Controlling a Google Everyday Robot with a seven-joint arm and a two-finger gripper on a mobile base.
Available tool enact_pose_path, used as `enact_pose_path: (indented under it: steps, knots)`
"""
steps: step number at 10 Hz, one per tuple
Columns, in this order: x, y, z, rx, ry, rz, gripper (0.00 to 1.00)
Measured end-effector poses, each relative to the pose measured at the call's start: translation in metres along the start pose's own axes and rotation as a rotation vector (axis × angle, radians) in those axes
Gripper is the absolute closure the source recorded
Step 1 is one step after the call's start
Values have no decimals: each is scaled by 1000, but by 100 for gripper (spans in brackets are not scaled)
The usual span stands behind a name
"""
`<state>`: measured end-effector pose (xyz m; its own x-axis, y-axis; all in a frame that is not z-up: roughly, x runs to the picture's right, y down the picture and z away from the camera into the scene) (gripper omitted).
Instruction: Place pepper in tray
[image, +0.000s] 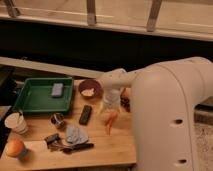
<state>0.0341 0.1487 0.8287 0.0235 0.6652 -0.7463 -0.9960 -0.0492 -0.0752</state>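
Note:
The slim orange-red pepper (110, 121) lies on the wooden table, right of centre, with its tip pointing toward the front edge. The green tray (29, 106) sits at the table's back left and holds a small grey-blue block (57, 89). My gripper (108, 106) hangs from the white arm directly over the pepper's upper end, very close to it. I cannot tell whether it touches the pepper. The arm's bulky white body fills the right side of the view.
A purple bowl (90, 89) with pale contents stands right of the tray, next to my wrist. A black bar (85, 114), a metal cup (58, 119), a grey cloth (75, 134), a white cup (16, 122) and an orange fruit (15, 148) lie between the pepper and the table's left front.

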Motion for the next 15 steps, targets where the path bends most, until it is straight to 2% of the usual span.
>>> enact_pose_path:
  steps: [2,4,6,8,10,11,13,14,15]
  knots:
    - [-3,0,16,-4,35,3,22]
    - [-1,-2,35,10,82,-4,22]
    - [0,-3,45,25,105,-12,23]
    - [2,-3,47,66,93,-33,41]
    - [4,-4,43,78,71,-37,59]
    - [5,-2,39,80,55,-43,71]
    - [5,0,29,72,25,-56,90]
    - [5,-1,20,56,4,-57,98]
    - [3,-2,5,30,-23,-65,100]
